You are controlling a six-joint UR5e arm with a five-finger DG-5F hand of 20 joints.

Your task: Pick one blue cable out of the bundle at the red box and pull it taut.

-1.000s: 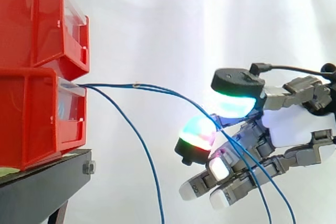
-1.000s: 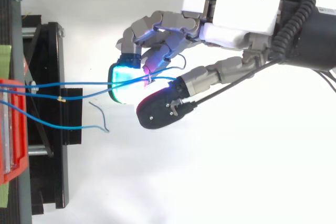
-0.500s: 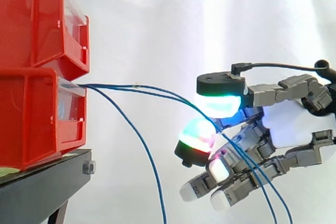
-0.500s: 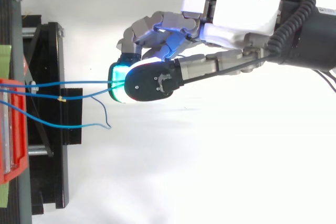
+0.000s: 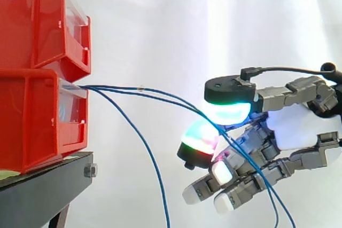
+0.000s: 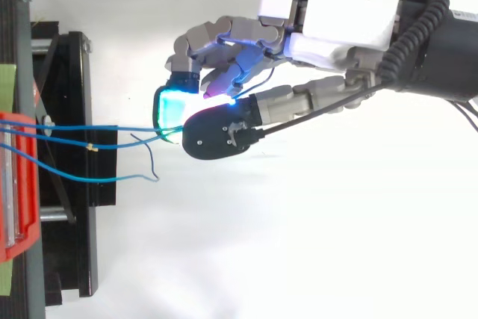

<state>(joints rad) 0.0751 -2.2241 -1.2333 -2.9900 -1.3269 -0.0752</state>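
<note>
The robot hand (image 5: 299,126) is held to the right of the red box (image 5: 32,121), well apart from it. Its thumb (image 6: 216,134) is brought against a glowing fingertip (image 5: 199,134), and the other fingers are bent beneath. Two blue cables (image 5: 140,88) are led out of the front of the red box, which is seated on a black stand (image 5: 43,190) under a second red bin (image 5: 37,20). They are carried across to the robot hand and caught in that pinch. Past it, in the side view, they drop away through the bent fingers. A third blue cable (image 6: 97,179) lies outside the grasp, its free end curled short of the hand in the top view.

The grasp is judged to be made, but the picking-out is not clean, since two strands rather than one appear to be held. Whether both are truly clamped cannot be told. Neither is drawn taut: an upward bow is seen along the span between box and pinch. What is left, by this reading, is for one strand to be singled out and for the robot hand to be drawn away from the box until the bow is taken out.
</note>
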